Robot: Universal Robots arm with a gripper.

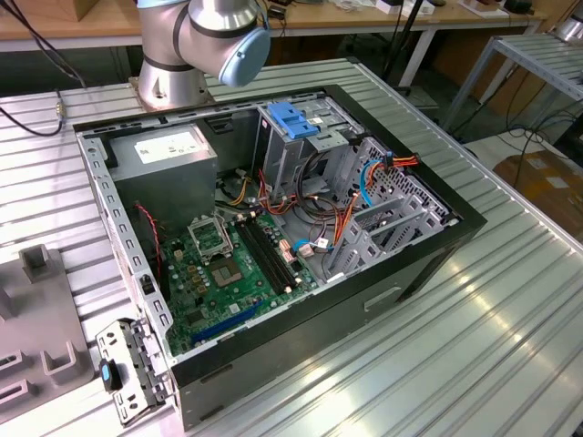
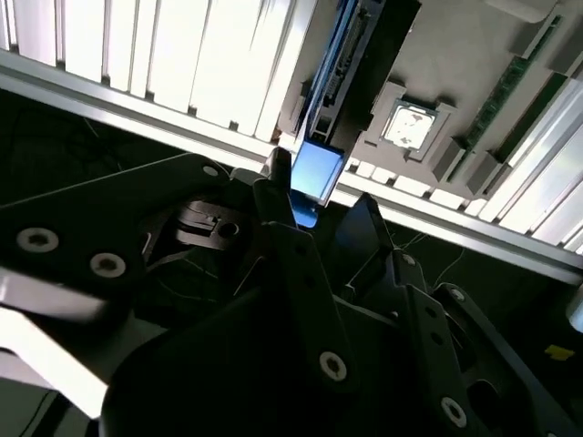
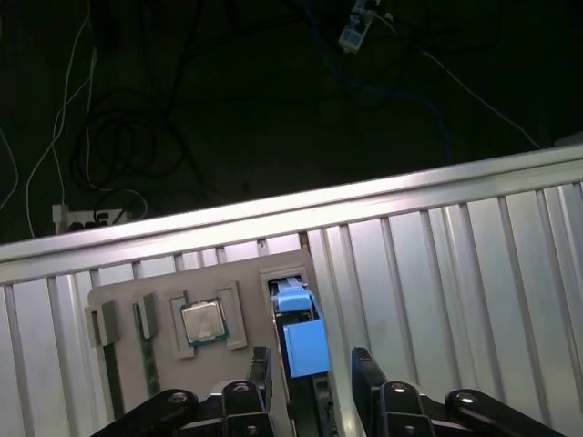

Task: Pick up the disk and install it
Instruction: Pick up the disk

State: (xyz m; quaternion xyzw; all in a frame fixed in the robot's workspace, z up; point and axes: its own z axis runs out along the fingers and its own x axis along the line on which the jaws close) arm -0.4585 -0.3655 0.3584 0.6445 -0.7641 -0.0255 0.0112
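Observation:
The disk stands on edge in a slot of a grey holder plate (image 3: 127,300), with its blue carrier rail (image 3: 305,341) facing the camera in the first wrist view. My gripper (image 3: 311,360) is open, and its two dark fingers straddle that blue end with small gaps on both sides. In the second wrist view the disk (image 2: 316,171) shows as a blue tab between the fingers of the gripper (image 2: 319,196), its thin edge running away from me. In the exterior view the open computer case (image 1: 273,209) lies on the ribbed table, with its drive cage and blue latch (image 1: 293,118) at the back.
A processor chip (image 3: 202,320) sits in a pocket of the holder plate beside the disk. The case holds a grey power-supply box (image 1: 164,155), a green motherboard (image 1: 228,273) and loose cables (image 1: 346,218). The arm's base (image 1: 196,45) stands behind the case. A metal bracket (image 1: 127,364) lies by the case's near corner.

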